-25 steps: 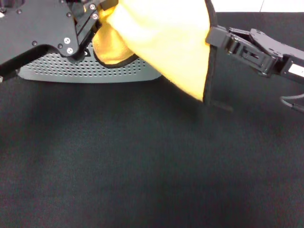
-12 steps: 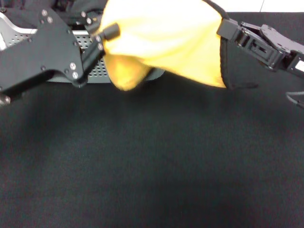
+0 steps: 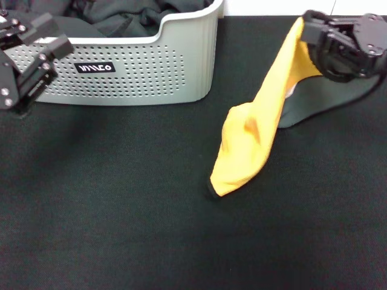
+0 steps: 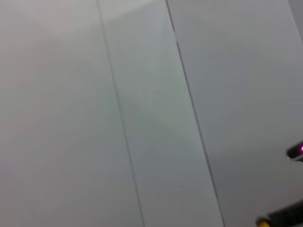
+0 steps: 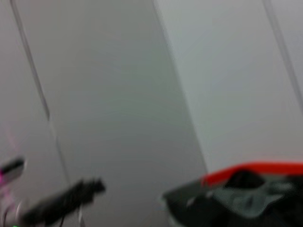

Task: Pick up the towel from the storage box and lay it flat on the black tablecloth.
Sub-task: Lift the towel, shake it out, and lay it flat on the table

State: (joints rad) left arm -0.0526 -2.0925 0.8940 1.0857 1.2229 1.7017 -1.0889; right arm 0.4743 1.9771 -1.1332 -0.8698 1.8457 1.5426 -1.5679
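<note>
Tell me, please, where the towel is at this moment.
In the head view the towel hangs from the right gripper at upper right, right of the box, its lower end touching the black tablecloth.

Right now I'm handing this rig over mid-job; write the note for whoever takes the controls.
Right gripper: shut on the towel, holding its top corner up at the far right.
Left gripper: open and empty, in front of the storage box at its left end.
Towel: out of the box, hanging in a bunched diagonal; its lower end touches the black tablecloth near the middle.
Done: towel lifted out of the box.
Left: lower it, spread it flat on the tablecloth, release.
</note>
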